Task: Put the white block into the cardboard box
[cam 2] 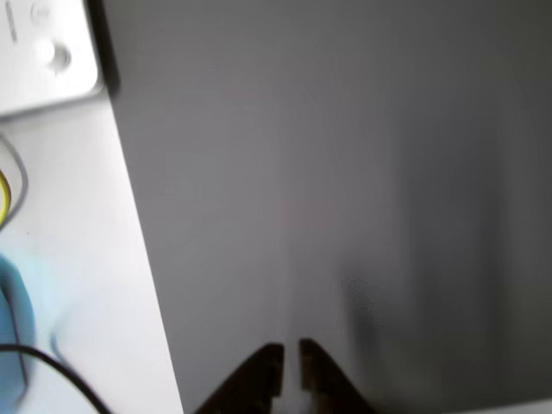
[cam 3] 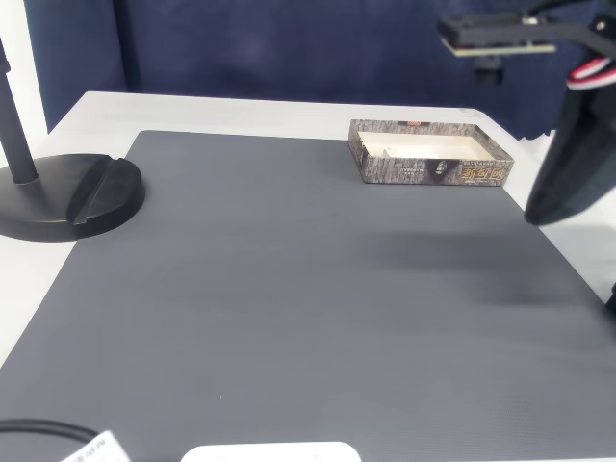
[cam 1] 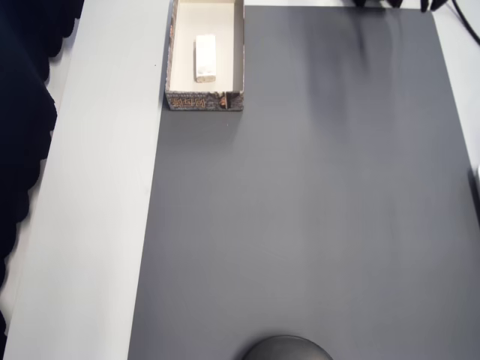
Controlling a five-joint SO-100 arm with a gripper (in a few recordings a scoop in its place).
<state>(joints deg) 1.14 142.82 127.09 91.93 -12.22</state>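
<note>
The white block lies lengthwise inside the cardboard box, which stands at the mat's far left corner in the overhead view. In the fixed view the cardboard box stands at the back right of the mat, its orange lettering facing the camera. My gripper hangs over bare grey mat in the wrist view, its dark fingers together with just a thin slit and nothing between them. The gripper is lifted at the right edge of the fixed view, well apart from the box.
A grey mat covers most of the white table. A black round stand base sits at the mat's left in the fixed view. A white device and cables lie on the table beside the mat.
</note>
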